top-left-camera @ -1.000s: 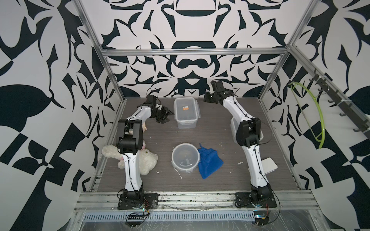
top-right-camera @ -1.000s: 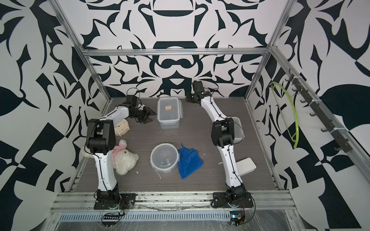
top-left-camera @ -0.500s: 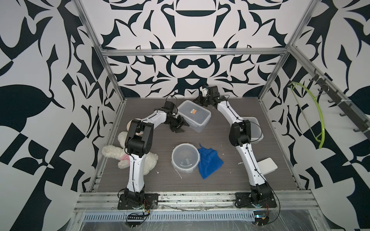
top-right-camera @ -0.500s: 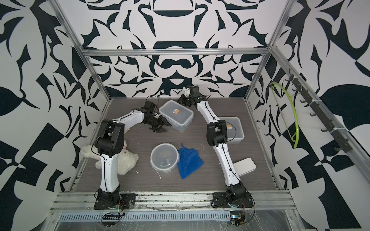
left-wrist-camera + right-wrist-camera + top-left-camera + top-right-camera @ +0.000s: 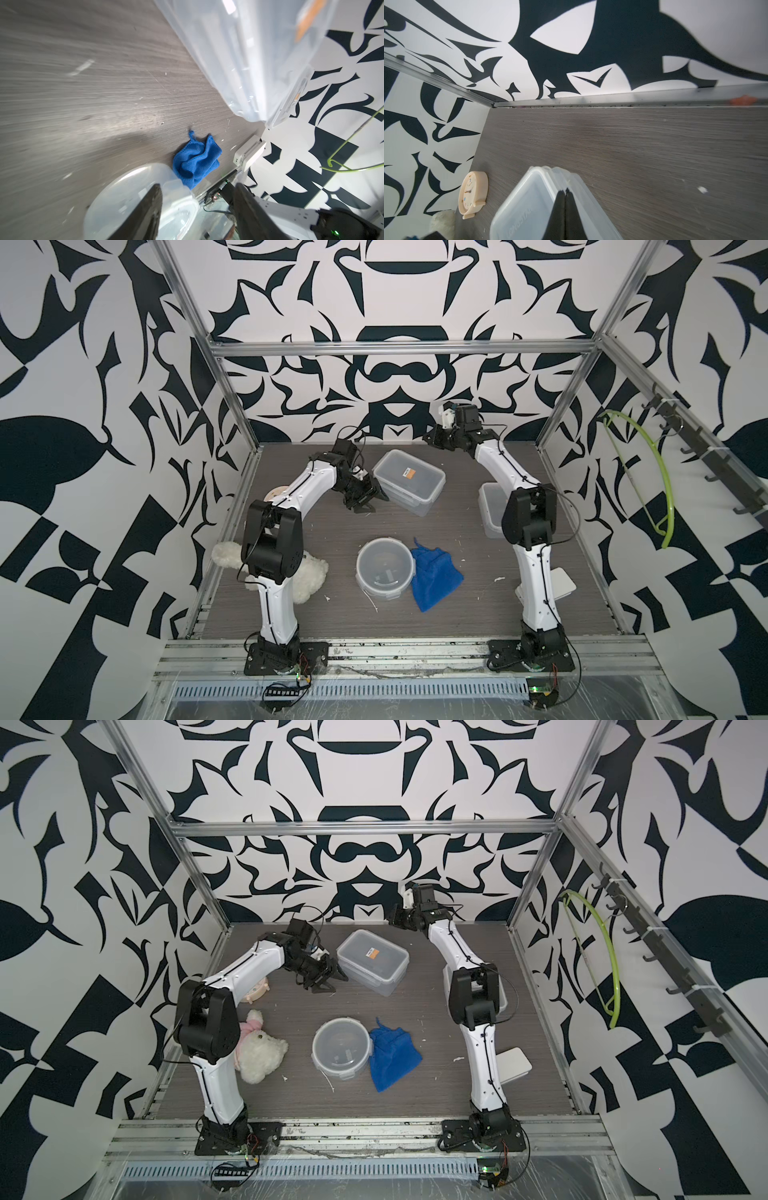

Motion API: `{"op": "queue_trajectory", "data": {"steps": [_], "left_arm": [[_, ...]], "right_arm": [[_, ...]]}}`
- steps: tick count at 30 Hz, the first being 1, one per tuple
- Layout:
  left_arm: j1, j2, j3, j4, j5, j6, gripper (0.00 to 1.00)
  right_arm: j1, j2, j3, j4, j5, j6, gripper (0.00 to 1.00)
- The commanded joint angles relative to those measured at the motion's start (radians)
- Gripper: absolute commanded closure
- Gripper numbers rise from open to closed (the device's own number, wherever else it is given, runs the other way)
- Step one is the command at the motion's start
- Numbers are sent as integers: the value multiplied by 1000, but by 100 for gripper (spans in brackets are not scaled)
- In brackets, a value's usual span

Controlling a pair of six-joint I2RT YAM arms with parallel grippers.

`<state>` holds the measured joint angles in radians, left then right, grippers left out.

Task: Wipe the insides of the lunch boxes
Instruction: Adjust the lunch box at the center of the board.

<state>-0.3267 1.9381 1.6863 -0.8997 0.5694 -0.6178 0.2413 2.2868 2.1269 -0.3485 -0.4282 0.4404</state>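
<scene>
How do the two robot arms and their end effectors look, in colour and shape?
The left arm and right arm have white rounded links, bulky black joints and thin black cables. The left end effector and right end effector are black, each with two tapered fingers.

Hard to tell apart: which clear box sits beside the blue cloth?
The round box, right beside the blue cloth; the rectangular box and square box sit farther back.

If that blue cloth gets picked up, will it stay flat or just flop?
Probably flops: the blue cloth lies crumpled in soft folds beside the round lunch box. Likely light for its size, being thin fabric. Its fuzzy surface should grip rather than slip.
</scene>
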Motion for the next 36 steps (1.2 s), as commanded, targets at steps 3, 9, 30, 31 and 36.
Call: {"op": "queue_trajectory", "data": {"steps": [3, 9, 30, 31, 36], "left_arm": [[21, 60, 318, -45, -121, 57, 39], [-7, 364, 742, -59, -69, 35, 40], [-48, 531, 579, 164, 29, -46, 41], [-49, 529, 571, 164, 25, -45, 41], [-52, 540, 562, 153, 22, -45, 41]], "right_arm": [[-4, -243, -359, 232, 7, 5, 78], [-44, -424, -829, 691, -172, 288, 40], [-45, -507, -1313, 1114, -156, 463, 30], [-48, -508, -1326, 1120, -156, 463, 30], [-80, -485, -1402, 1268, -183, 528, 35]]}}
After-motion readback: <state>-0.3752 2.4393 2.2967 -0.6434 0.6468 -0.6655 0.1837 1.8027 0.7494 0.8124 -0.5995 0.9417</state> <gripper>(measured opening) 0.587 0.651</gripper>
